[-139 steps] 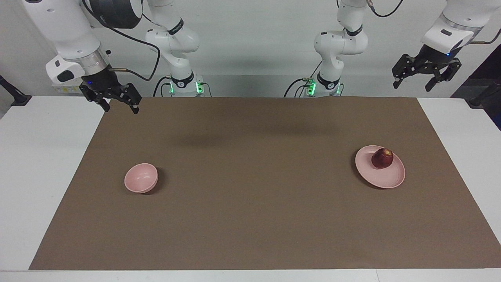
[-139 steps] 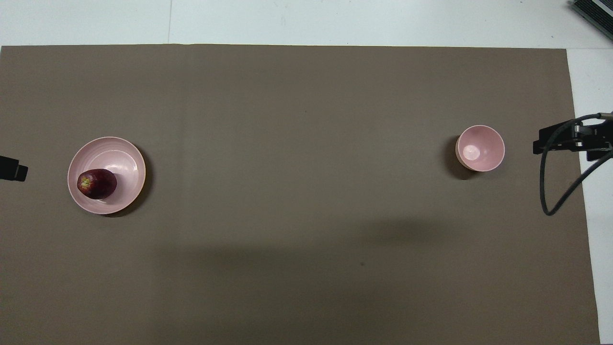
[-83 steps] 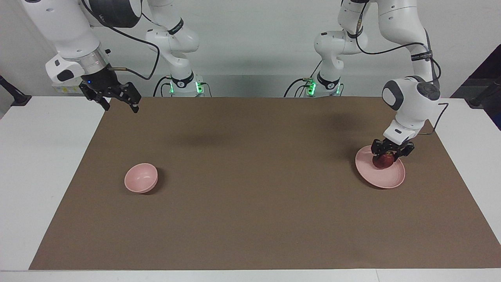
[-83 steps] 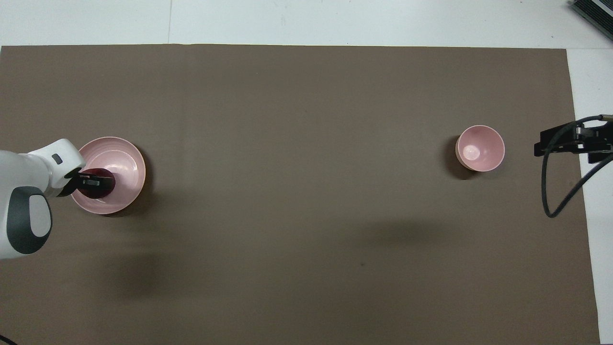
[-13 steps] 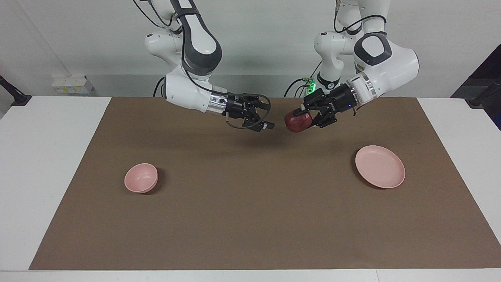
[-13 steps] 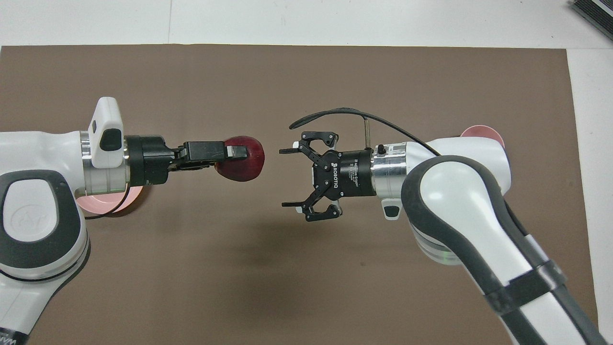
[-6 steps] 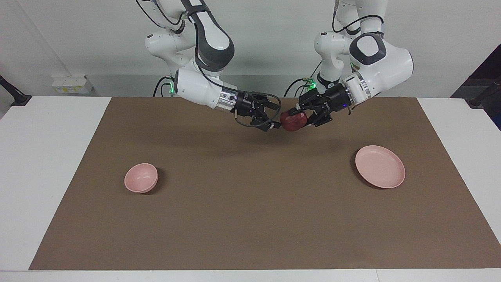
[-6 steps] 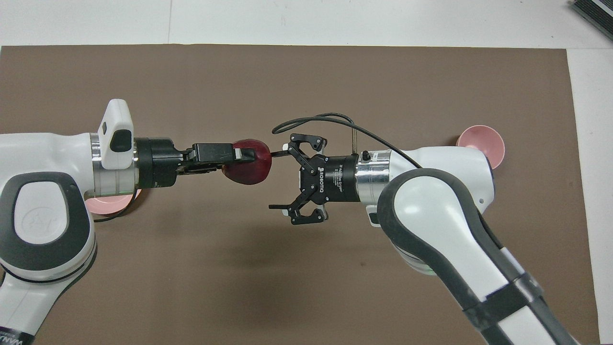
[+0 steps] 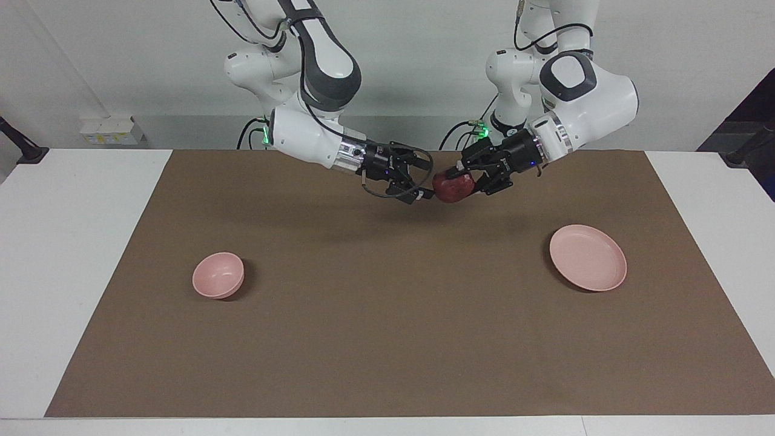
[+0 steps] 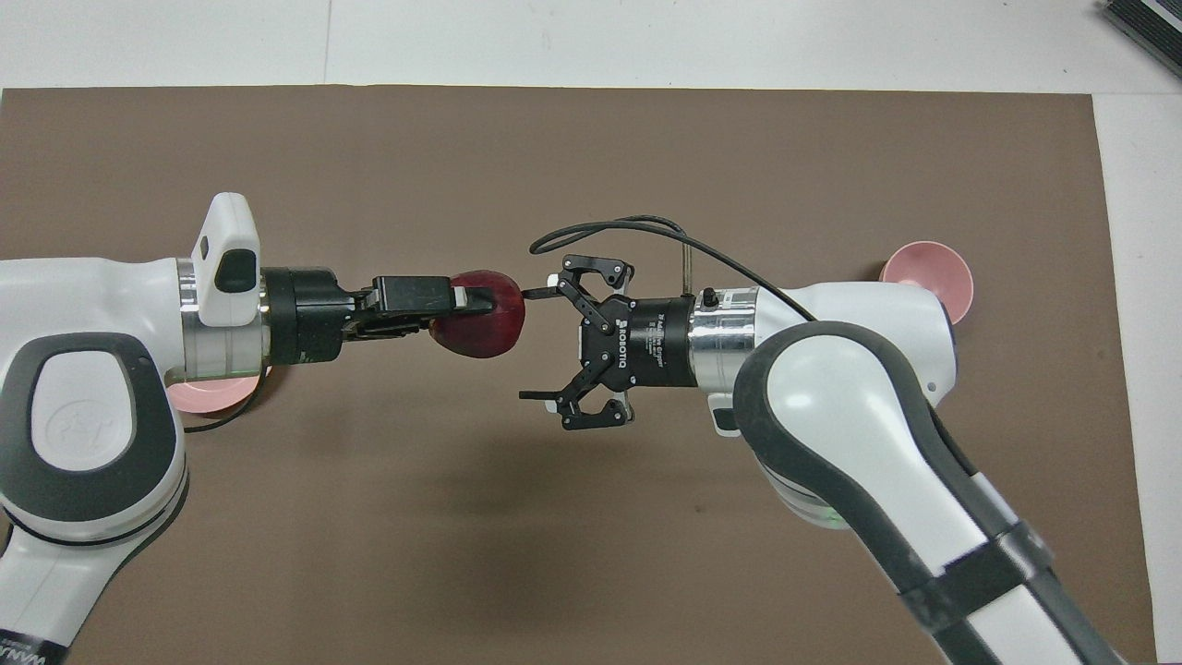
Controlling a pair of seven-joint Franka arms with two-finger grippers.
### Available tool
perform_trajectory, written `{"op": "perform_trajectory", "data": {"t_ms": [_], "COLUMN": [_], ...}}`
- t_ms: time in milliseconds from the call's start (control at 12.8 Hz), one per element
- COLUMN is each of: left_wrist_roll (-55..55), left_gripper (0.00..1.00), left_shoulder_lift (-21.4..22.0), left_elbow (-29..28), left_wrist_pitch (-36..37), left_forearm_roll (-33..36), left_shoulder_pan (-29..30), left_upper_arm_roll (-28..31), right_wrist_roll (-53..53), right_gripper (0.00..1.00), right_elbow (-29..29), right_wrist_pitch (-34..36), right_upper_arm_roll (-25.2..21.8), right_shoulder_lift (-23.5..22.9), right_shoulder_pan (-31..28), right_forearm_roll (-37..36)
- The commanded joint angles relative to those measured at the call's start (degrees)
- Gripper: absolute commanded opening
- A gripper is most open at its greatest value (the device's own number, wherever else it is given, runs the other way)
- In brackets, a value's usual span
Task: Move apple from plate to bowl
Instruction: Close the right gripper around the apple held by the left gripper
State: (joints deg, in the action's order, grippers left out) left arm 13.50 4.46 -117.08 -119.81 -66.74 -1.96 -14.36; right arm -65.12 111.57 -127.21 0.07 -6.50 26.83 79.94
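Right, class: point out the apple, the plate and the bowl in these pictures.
apple (image 9: 451,189), facing view, on its dark red skin below the left gripper's fingers.
plate (image 9: 611,280), facing view, on its rim at the edge farther from the robots.
bowl (image 9: 206,289), facing view, on its outer wall.

Apple held mid-air between two claws

Left claw (image 9: 455,183) clamped on small dark red apple (image 9: 451,188) over brown mat (image 9: 387,315) on white surface (image 9: 66,242). Right claw (image 9: 424,184) spread wide, just beside apple. Flat pale pink plate (image 9: 596,269) bare; small deep pink bowl (image 9: 218,275) toward right arm's end.
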Motion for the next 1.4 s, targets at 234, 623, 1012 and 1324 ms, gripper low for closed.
{"op": "perform_trajectory", "data": {"t_ms": [234,623,1012,1324], "left_wrist_roll": [-1.10,-3.91,-4.36,-4.53], "left_gripper": [0.00,0.00,0.00,0.00], "left_shoulder_lift": [1.34,1.87,1.96,1.87], "left_elbow": [-1.66,-2.27,-2.18,-2.01], "left_wrist_pitch": [0.72,0.54,0.54,0.54], "left_forearm_roll": [-1.02,-0.67,-0.58,-0.58], "left_shoulder_pan": [0.56,-0.32,-0.59,-0.59], "left_upper_arm_roll": [-0.58,-2.16,-2.69,-2.69], "right_wrist_roll": [-0.97,-4.05,-3.44,-2.20], "right_gripper": [1.00,1.00,0.50,0.00], "right_elbow": [-1.27,-3.11,-3.46,-5.22], "right_wrist_pitch": [-1.28,-6.21,-6.38,-6.29], "right_upper_arm_roll": [0.19,0.28,0.28,0.37], "right_shoulder_lift": [-0.44,-1.50,-1.58,-2.37], "right_shoulder_pan": [-0.20,1.91,2.09,2.79], "right_forearm_roll": [0.75,0.75,0.40,-1.98]}}
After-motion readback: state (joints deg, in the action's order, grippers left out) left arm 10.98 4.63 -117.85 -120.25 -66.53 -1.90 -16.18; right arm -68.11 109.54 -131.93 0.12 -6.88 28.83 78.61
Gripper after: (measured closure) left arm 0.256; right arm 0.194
